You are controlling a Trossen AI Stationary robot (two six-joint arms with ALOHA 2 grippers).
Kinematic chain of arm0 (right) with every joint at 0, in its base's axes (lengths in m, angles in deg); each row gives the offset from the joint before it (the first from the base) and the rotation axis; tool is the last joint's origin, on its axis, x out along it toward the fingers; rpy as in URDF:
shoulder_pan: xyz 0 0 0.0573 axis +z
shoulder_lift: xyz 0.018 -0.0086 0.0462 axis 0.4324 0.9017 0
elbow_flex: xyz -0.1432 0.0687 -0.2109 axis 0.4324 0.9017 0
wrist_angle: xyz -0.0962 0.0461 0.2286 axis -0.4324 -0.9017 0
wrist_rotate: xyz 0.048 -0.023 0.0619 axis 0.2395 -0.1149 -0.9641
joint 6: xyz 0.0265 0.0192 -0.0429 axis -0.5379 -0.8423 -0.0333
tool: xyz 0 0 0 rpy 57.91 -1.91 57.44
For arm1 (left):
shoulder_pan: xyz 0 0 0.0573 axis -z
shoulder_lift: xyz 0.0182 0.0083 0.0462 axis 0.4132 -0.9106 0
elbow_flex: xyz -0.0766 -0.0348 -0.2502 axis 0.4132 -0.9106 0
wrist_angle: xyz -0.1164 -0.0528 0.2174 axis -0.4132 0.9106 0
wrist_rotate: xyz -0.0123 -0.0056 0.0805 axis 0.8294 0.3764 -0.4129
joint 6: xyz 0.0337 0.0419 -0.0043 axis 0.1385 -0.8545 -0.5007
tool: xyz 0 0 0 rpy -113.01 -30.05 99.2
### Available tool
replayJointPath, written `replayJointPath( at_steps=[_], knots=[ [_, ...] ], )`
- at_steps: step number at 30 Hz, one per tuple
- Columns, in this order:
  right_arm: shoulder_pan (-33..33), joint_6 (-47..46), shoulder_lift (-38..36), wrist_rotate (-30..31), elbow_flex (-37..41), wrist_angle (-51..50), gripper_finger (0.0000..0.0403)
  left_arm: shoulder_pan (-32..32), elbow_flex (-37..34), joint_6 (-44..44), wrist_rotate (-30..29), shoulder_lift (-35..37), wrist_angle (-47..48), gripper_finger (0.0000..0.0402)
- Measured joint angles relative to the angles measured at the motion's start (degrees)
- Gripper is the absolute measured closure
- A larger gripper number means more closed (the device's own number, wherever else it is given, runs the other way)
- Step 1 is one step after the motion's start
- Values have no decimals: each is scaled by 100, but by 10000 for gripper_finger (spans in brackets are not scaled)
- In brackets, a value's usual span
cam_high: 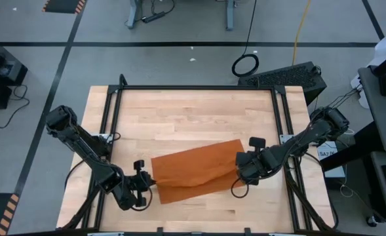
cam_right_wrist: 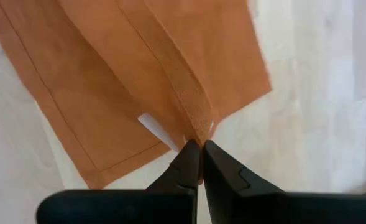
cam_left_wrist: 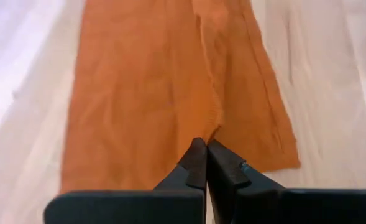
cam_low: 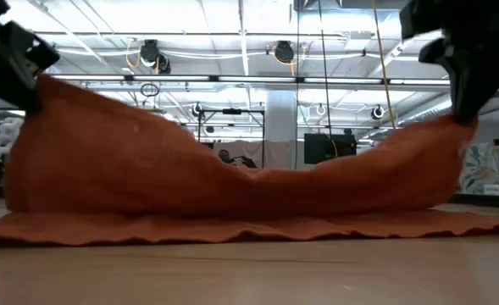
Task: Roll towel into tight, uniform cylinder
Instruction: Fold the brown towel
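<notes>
Both claws are clenching the towel [cam_high: 196, 172]: left gripper [cam_high: 143, 185] at 7 o'clock, right gripper [cam_high: 243, 172] at 3. It's sagging limp and light; edge corners are gripping best.

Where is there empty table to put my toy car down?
The widest bare wood is the strip between the towel and the table's far edge. A thinner strip runs along the near edge. It is crowded at the towel's ends, where the left gripper and right gripper pinch its corners.
</notes>
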Motion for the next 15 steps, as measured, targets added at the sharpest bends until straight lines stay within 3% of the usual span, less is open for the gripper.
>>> replayJointPath(
  at_steps=[9,15],
  knots=[
    [-126,123,0,29,-327,-109,399,4,2,-129,-322,306,-18,399],
    [-208,125,0,312,-329,-525,399,4,2,-167,-889,292,-16,399]
  ],
)
